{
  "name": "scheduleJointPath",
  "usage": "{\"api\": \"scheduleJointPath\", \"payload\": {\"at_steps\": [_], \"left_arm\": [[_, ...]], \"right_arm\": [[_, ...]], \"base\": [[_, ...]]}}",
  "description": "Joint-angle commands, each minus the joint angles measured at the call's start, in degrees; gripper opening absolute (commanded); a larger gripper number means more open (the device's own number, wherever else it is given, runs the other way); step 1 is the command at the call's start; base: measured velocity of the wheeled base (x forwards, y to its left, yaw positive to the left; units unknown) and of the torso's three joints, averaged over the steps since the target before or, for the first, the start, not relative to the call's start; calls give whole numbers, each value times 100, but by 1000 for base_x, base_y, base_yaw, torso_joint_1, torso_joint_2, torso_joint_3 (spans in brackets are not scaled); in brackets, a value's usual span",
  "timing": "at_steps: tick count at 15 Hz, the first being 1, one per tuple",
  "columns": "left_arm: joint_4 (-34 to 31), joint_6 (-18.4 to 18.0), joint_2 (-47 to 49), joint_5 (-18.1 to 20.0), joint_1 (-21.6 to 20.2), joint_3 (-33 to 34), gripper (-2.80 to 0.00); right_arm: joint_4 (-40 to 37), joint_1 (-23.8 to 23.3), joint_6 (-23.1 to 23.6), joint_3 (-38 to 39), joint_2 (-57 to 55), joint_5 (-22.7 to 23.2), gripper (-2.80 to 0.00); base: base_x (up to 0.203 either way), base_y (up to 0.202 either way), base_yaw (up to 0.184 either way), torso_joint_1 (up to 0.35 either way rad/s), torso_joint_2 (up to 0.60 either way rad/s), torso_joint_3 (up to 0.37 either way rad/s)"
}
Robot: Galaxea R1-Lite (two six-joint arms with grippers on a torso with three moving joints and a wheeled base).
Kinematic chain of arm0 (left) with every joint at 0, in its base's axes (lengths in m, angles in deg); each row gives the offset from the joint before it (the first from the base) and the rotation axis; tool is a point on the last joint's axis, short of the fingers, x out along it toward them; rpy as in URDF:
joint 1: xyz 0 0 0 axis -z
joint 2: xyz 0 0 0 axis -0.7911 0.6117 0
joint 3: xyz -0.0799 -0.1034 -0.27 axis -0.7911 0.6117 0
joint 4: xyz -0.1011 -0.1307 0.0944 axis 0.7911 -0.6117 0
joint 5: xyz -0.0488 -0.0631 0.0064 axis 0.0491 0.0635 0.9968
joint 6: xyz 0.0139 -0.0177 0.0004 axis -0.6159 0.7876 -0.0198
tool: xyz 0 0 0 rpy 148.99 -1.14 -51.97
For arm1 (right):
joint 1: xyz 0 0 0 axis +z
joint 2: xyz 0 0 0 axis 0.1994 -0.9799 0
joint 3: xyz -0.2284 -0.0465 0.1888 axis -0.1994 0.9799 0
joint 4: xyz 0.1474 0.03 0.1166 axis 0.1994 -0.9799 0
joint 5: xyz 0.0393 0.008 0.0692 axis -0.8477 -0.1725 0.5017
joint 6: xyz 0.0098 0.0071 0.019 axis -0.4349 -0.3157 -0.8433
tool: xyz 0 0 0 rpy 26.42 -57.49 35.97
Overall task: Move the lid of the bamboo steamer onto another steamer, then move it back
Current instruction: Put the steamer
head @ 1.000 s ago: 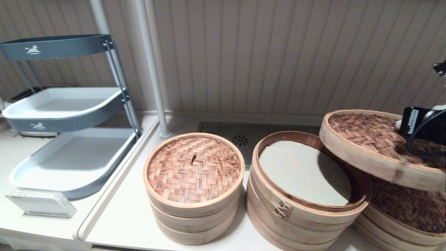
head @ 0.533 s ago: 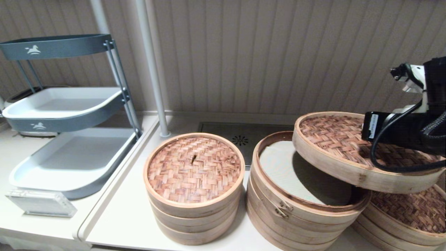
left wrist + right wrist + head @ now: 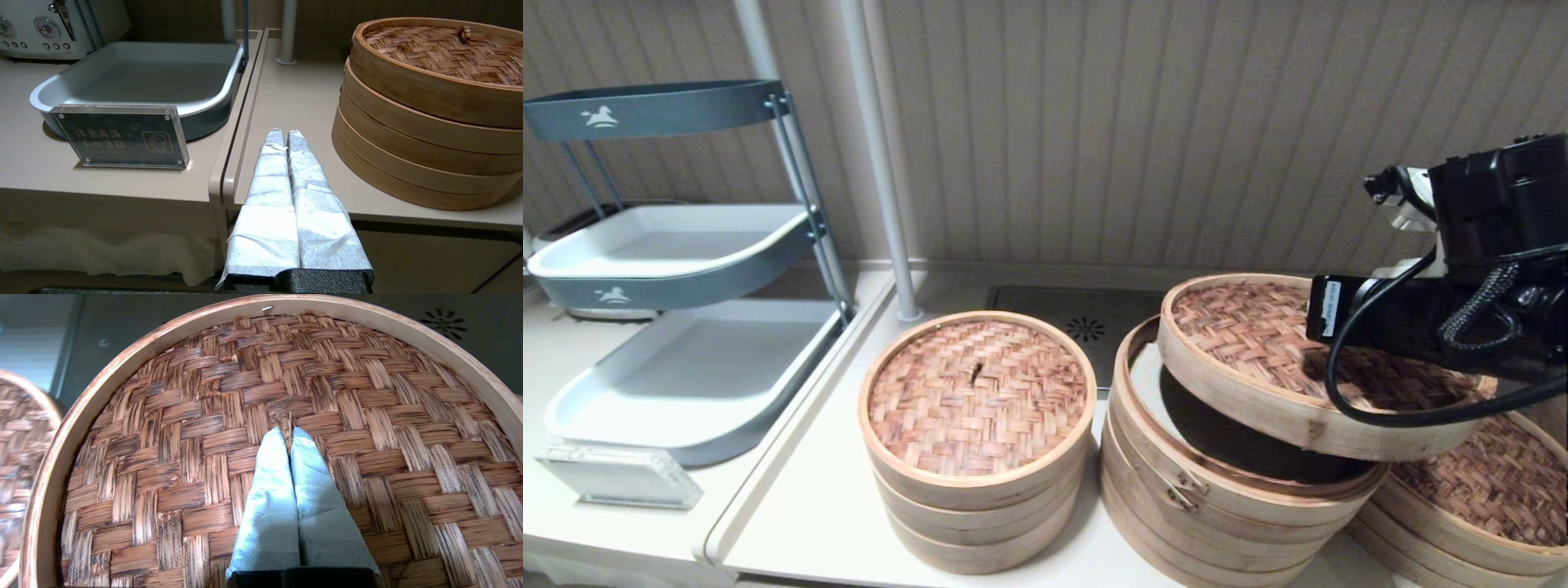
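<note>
Fingers of the right end effector (image 3: pixel 291 435), wrapped in pale tape, are pressed together on the small centre knot (image 3: pixel 284 418) of the large round bamboo steamer lid (image 3: pixel 1258 343), reddish-brown woven top inside a deep pale rim. That lid hangs tilted in the air, its low edge over the open top of the tall wide bamboo stack with a metal clasp (image 3: pixel 1184 490), whose pale liner shows beneath it. The lid's far side reaches over the wide, low stack of pale bamboo tiers with a brown woven top (image 3: pixel 1486 498) at the right edge of the pale surface (image 3: pixel 817 514).

Three steamer stacks stand on that surface in all: those two and a narrower three-tier stack (image 3: pixel 977 457) on the left, capped by a smaller woven lid. Counting lids, three woven tops show.

The left end effector (image 3: pixel 284 136) is parked low at the front edge of the surface, its two taped fingers closed together on nothing, near the narrower stack. Beyond it sit a grey tray rack (image 3: pixel 686 269) with three tiers and one clear acrylic sign (image 3: pixel 120 136).
</note>
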Motion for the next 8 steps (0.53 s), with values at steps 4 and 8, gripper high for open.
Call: {"api": "scheduleJointPath", "payload": {"at_steps": [4, 8], "left_arm": [[5, 0, -9, -5, 2, 141, -280], [-1, 0, -9, 2, 2, 141, -280]], "right_arm": [[93, 267, -1, -25, -240, -347, -280], [131, 346, -10, 36, -287, -354, -280]], "base": [[0, 0, 0, 0, 0, 0], [0, 0, 0, 0, 0, 0]]}}
